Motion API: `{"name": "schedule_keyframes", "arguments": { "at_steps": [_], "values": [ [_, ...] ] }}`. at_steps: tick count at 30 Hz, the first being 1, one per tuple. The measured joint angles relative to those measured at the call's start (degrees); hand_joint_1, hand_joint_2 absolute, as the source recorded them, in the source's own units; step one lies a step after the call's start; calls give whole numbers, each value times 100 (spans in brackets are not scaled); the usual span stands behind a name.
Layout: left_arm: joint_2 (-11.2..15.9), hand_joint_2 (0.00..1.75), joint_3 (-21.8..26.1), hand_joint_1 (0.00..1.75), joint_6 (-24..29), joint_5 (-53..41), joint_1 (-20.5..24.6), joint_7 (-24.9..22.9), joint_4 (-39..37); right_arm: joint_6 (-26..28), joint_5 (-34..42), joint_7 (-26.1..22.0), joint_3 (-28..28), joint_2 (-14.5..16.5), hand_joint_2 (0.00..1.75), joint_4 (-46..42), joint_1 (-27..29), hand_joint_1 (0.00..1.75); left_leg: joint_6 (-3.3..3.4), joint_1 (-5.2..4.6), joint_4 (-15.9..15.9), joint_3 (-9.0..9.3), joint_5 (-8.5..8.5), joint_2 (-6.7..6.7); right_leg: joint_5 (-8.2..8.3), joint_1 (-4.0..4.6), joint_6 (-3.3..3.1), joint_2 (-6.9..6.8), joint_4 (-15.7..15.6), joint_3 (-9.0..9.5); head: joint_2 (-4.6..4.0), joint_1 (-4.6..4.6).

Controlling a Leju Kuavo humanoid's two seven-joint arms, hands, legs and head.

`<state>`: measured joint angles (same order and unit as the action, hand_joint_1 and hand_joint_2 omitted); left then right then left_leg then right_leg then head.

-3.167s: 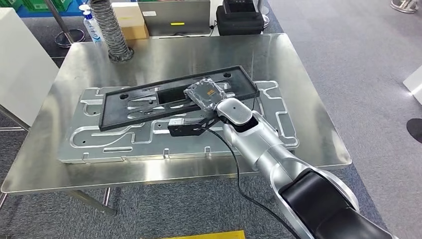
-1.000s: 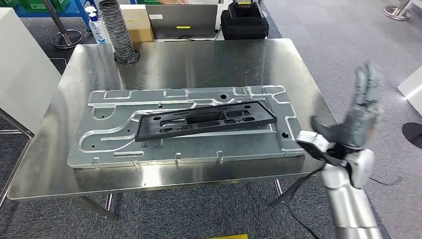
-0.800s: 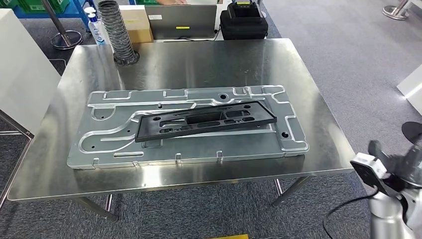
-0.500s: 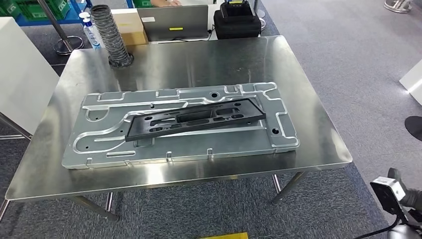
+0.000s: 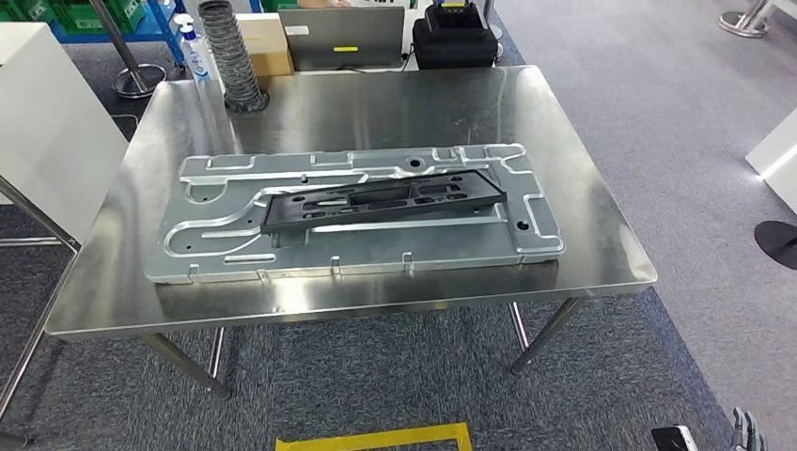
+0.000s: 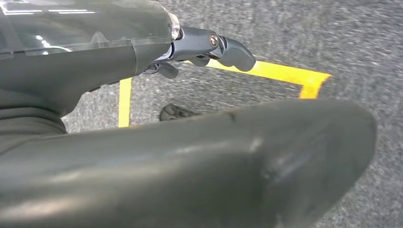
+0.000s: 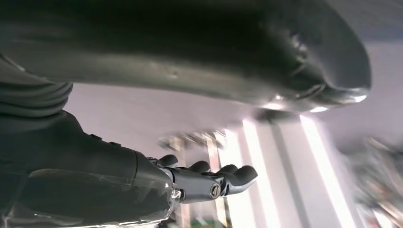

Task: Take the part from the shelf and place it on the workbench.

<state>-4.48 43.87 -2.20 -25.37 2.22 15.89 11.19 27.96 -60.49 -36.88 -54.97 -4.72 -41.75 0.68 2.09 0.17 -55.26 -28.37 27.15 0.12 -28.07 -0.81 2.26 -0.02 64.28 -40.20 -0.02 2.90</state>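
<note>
While the black plastic part (image 5: 382, 204) lies flat along the grey metal fixture plate (image 5: 226, 254), we see that plate resting on the steel counter (image 5: 601, 235), with the part slightly slanted across the plate's middle and nothing touching it. At the counter's far edge stands a ribbed grey hose (image 5: 230, 52); beyond it are a cardboard box (image 5: 265, 42), a plastic bottle (image 5: 195, 52), an open laptop (image 5: 340, 36) and a black case (image 5: 461, 39). Grey carpet lies around the counter, with yellow floor tape (image 5: 376, 439) marked on it in front. We find our right robot hand (image 7: 204, 183) in its wrist view with the fingers (image 7: 237, 175) stretched out, apart from the thumb and holding nothing; a sliver of it also sits at the bottom right corner of the head view, well apart from the counter. Our left robot hand (image 6: 190, 47) hangs over the carpet, fingers (image 6: 233, 50) extended and released, empty
</note>
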Motion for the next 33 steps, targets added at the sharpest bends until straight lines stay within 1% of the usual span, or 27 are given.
{"name": "schedule_keyframes", "arguments": {
  "at_steps": [1, 2, 3, 4, 5, 6, 8, 9, 10, 12, 13, 14, 16, 17, 18, 19, 20, 22, 23, 24, 25, 27, 28, 29, 31, 32, 33],
  "values": [
    [-11, 0, 1, 0, 8, -17, -4, -7, -1, 8, -106, 132, -92, -11, 0, 317, -19, 0, -2, 0, -6, -78, -55, 8, -266, -13, 28, 0, 383, -80, 0, 1],
    [-24, 0, 3, 0, 14, -31, -8, -14, -1, 6, -217, 296, -170, -18, 0, 622, -39, 0, -10, -1, -16, -154, -109, 15, -405, -29, 53, -1, 705, -113, 0, 0],
    [-35, 0, 5, 0, 19, -40, -11, -19, -2, 0, -322, 479, -233, -21, 0, 906, -58, 0, -26, 2, -35, -235, -161, 21, -405, -46, 73, -2, 878, -65, 0, 0],
    [-46, 0, 9, 0, 24, -46, -12, -22, -2, -11, -418, 674, -280, -22, 0, 1149, -74, 0, -47, 8, -64, -318, -207, 26, -300, -65, 90, -2, 854, 82, 0, 0],
    [-56, 0, 13, 0, 27, -59, -11, -24, -1, -46, -507, 887, -312, -21, 0, 1363, -92, 0, -73, 17, -104, -401, -244, 29, -155, -86, 104, -3, 616, 340, 0, 1],
    [-64, 0, 16, 0, 32, -82, -6, -25, 0, -111, -578, 1110, -336, -19, 0, 1552, -118, 0, -104, 24, -154, -476, -274, 34, -96, -106, 113, -1, 212, 667, 0, 1],
    [-66, 0, 19, 0, 48, -163, 6, -26, 2, -340, -678, 1579, -377, 3, 87, 1869, -172, 0, -176, 26, -237, -565, -320, 41, -143, -90, 63, 24, -508, 1182, 0, 2],
    [-66, 0, 19, 0, 56, -213, 12, -27, 3, -518, -706, 1849, -407, 24, 131, 2005, -196, 0, -216, 24, -252, -579, -341, 42, -214, -71, 15, 36, -688, 1287, 0, 4],
    [-66, 0, 17, 0, 64, -261, 16, -28, 3, -722, -724, 2126, -439, 54, 131, 2129, -213, 0, -258, 24, -246, -585, -366, 41, -216, -44, -47, 44, -732, 1298, 0, 5],
    [-60, 0, 13, 0, 68, -350, 6, -34, 3, -1242, -787, 2698, -495, 133, 44, 2347, -234, 0, -342, 45, -254, -615, -353, 37, -139, -37, -166, 25, -748, 1232, 0, 5],
    [-54, 0, 7, 0, 64, -389, -5, -37, 3, -1532, -837, 2960, -507, 183, 0, 2434, -243, 0, -373, 56, -357, -668, -214, 35, -74, -35, -225, 13, -757, 1182, 0, 5],
    [-49, 0, -1, 0, 55, -427, -18, -39, 3, -1828, -889, 3188, -513, 245, 0, 2513, -248, 0, -395, 66, -576, -753, 30, 32, -2, -31, -275, 3, -764, 1119, 0, 5],
    [-42, 0, -19, 0, 28, -481, -24, -26, 3, -2288, -950, 3469, -513, 388, 0, 2644, -259, 0, -414, 69, -1284, -973, 636, 29, 117, -3, -331, -4, -756, 965, 0, 5],
    [-38, 0, -24, 0, 15, -499, -21, -14, 3, -2423, -958, 3523, -513, 468, 0, 2698, -263, 0, -418, 68, -1627, -1041, 818, 28, 175, 18, -343, -5, -747, 880, 0, 5],
    [-33, 0, -27, 0, 8, -514, -19, -2, 3, -2512, -960, 3548, -513, 545, 0, 2744, -269, 0, -413, 65, -1829, -1028, 853, 28, 233, 39, -351, -6, -735, 793, 0, 5],
    [-26, 0, -29, 0, 4, -534, -18, 6, 3, -2581, -963, 3579, -513, 620, 0, 2783, -278, 0, -397, 59, -1848, -919, 772, 26, 290, 61, -355, -7, -723, 707, 0, 6],
    [-19, 0, -34, 0, 1, -565, -17, 4, 3, -2637, -974, 3634, -513, 700, 0, 2820, -290, 0, -366, 50, -1653, -704, 617, 25, 342, 81, -356, -5, -712, 631, 0, 6],
    [2, 0, -63, 0, -1, -675, -1, -56, 3, -2705, -1023, 3841, -501, 850, 0, 2882, -332, 0, -270, 7, -818, -38, 407, 23, 444, 117, -342, -1, -689, 518, 0, 7],
    [16, 0, -90, 0, -5, -751, 13, -113, 3, -2724, -1048, 3953, -491, 914, 0, 2905, -354, 0, -230, -15, -427, 239, 389, 26, 496, 130, -324, -4, -685, 488, 0, 5],
    [31, 0, -123, 0, -8, -826, 23, -178, 3, -2753, -1073, 4029, -481, 970, 0, 2924, -374, 0, -199, -36, -146, 417, 400, 28, 548, 135, -301, -10, -685, 472, 0, 5],
    [47, 0, -157, 0, -9, -892, 29, -241, 3, -2796, -1103, 4046, -468, 1018, 0, 2939, -392, 0, -176, -52, -12, 482, 403, 30, 600, 135, -273, -15, -690, 463, 0, 5],
    [67, 0, -209, 0, -4, -976, 29, -334, 3, -2897, -1227, 3924, -421, 1073, 0, 2961, -416, 0, -121, -48, 18, 398, 303, 46, 656, 118, -212, -15, -691, 437, 0, 6],
    [77, 0, -224, 0, 0, -996, 30, -366, 3, -2929, -1313, 3821, -372, 1095, 0, 2969, -426, 0, -77, -38, 28, 342, 235, 61, 541, 110, -180, -7, -613, 396, 0, 5],
    [85, 0, -234, 0, 1, -1004, 32, -386, 3, -2946, -1394, 3727, -312, 1113, 0, 2977, -434, 0, -37, -25, 43, 272, 158, 76, 313, 99, -149, -1, -439, 334, 0, 5],
    [93, 0, -248, 0, -4, -1014, 35, -399, 3, -2946, -1525, 3585, -189, 1147, 0, 2990, -450, 0, 7, -16, 45, 89, 4, 89, -335, 61, -95, 3, 217, 171, 0, 4],
    [94, 0, -254, 0, -16, -1031, 35, -386, 3, -2938, -1570, 3554, -138, 1158, 0, 2994, -457, 0, 6, -17, 36, -10, -69, 90, -548, 43, -73, 3, 580, 112, 0, 5],
    [94, 0, -268, 0, -38, -1052, 34, -352, 3, -2924, -1609, 3536, -90, 1167, 0, 2999, -463, 0, -4, -18, 18, -118, -143, 91, -605, 27, -52, 3, 865, 102, 0, 5]
  ]
}}
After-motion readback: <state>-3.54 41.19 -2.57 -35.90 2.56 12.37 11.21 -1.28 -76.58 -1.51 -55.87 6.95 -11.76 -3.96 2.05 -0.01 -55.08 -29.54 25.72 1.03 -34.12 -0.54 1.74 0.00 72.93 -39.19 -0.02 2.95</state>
